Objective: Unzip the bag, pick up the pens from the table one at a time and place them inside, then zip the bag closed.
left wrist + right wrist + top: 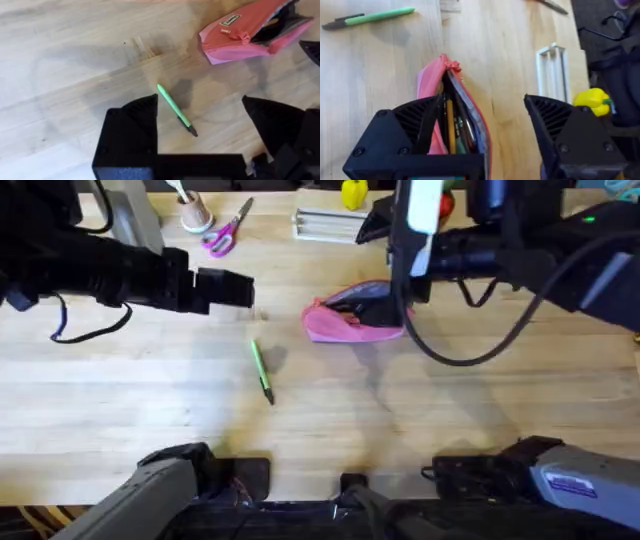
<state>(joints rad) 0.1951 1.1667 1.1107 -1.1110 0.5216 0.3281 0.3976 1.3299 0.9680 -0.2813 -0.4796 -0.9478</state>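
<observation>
The left end effector [200,120] hangs wide open over the green pen [262,371] on the surface [120,410]. The right end effector [485,135], also wide, sits at the pink bag [352,320], already unzipped with pens inside; this pen and zipping remain.

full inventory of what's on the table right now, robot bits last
bag: 1, pink, table centre-right, under the right claw; unzipped, mouth open, pens or pencils visible inside
pen: 1, green with dark tip, lying loose on the table left of the bag, apart from it
scissors: 1, pink handles, far edge, left of centre
small cup: 1, pale, far edge beside the scissors, something standing in it
white rack-like item: 1, far edge, centre
yellow toy: 1, far edge behind the rack
table: 1, light wood planks
left claw: 1, black, open, above the pen
right claw: 1, black, open, one finger at the bag's open mouth
</observation>
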